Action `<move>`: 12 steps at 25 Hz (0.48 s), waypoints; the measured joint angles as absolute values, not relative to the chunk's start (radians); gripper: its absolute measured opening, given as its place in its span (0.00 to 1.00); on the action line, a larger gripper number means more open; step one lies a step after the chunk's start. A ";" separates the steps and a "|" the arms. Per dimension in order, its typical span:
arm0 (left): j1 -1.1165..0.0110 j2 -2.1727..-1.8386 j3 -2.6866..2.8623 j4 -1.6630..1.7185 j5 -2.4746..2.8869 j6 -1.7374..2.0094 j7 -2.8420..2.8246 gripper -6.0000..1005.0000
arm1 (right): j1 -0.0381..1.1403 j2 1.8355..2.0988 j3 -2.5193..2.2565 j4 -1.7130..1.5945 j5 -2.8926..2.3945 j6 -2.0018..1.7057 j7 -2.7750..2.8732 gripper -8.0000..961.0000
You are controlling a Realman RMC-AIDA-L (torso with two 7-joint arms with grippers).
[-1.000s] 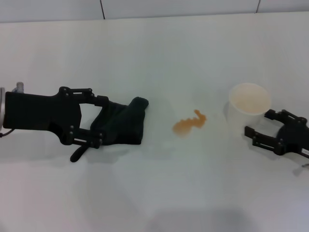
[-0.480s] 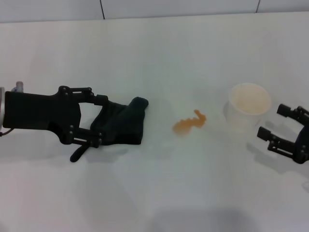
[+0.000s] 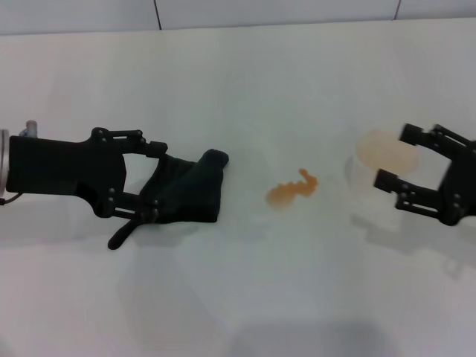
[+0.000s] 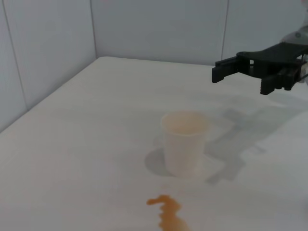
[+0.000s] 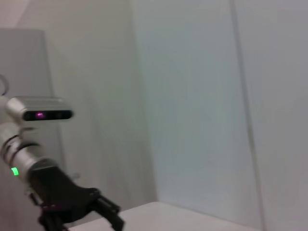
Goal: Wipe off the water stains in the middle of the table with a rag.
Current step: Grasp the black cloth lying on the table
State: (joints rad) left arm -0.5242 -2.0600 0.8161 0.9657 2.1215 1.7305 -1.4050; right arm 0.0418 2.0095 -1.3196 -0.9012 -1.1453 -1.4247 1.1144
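Two grippers in play, one spill between them.

Left of frame, head view: left gripper (image 3: 152,178) hovers well above the table (image 3: 238,312), fingers spread over the near end of the rag (image 3: 186,195). Fingertips (image 3: 151,216) hover above the cloth, not touching it, and the gap between them reads as wide. Rag is a black crumpled heap lying on the table, a thin tail poking out at lower left. Risk: if the fingers close on only a fold, the cloth could slip free or bunch up during the sweep and leave liquid behind.

Centre of frame: water stains (image 3: 292,189), a small orange-brown puddle with a wavy edge, well apart from the rag and untouched. Wipe not begun, by my reading.

Right of centre: cream paper cup (image 3: 378,149), upright, near the puddle. A broad sweep rightward could push liquid against its base or knock it.

Right of frame: right gripper (image 3: 398,160) hangs above the cup, jaws wide, holding nothing. Left wrist view confirms it aloft, clear of the rim. Any descent could tip the cup and add to the spill.
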 joint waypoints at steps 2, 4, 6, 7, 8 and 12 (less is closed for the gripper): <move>-0.524 -2.060 0.816 0.966 2.122 1.727 -1.405 0.86 | 0.060 2.010 -1.320 -0.959 -1.206 -1.402 1.176 0.88; -0.525 -2.059 0.816 0.966 2.121 1.721 -1.405 0.86 | 0.071 2.009 -1.320 -1.008 -1.261 -1.381 1.225 0.88; -0.525 -2.059 0.816 0.966 2.122 1.718 -1.405 0.86 | 0.081 2.009 -1.321 -1.077 -1.336 -1.354 1.292 0.88; -0.525 -2.059 0.816 0.966 2.122 1.717 -1.405 0.86 | 0.085 2.010 -1.321 -1.103 -1.363 -1.344 1.317 0.88; -0.525 -2.059 0.816 0.966 2.121 1.716 -1.405 0.86 | 0.093 2.009 -1.322 -1.134 -1.395 -1.331 1.349 0.87; -0.525 -2.058 0.816 0.966 2.121 1.708 -1.403 0.86 | 0.116 2.008 -1.317 -1.211 -1.487 -1.305 1.444 0.87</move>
State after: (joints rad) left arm -0.5246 -2.0575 0.8160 0.9665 2.1215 1.7076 -1.4033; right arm 0.1165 2.0077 -1.3173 -1.2109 -1.4872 -1.3047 1.4443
